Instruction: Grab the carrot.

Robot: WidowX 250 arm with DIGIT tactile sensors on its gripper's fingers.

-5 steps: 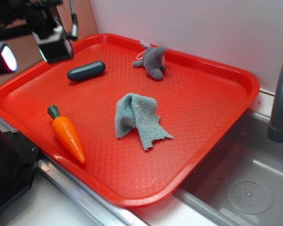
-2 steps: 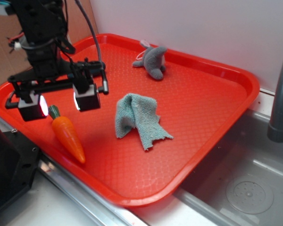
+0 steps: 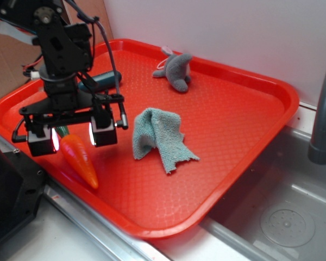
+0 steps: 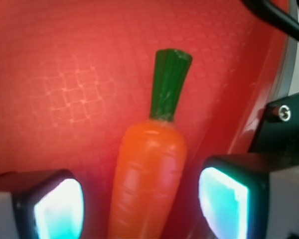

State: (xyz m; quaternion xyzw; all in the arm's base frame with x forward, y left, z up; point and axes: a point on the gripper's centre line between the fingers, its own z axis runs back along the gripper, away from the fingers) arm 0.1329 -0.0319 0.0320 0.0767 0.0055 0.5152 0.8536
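Gripper (image 3: 72, 138) lower, astride carrot (image 4: 148, 174)

The arm (image 3: 57, 49) is black throughout, built of blocky housings with a round joint hub near the top. Thin black cables (image 3: 106, 46) loop down its side, and a few red and white wires show at one joint. The tool (image 3: 73, 136) has a black crossbar with a small silver-tipped rod at each end. Its two fingers (image 3: 104, 130) are square grey-white blocks in black frames. In the wrist view the pads (image 4: 223, 204) glow pale cyan-white with rounded black rims, and a silver screw (image 4: 285, 114) sits in a black bracket.
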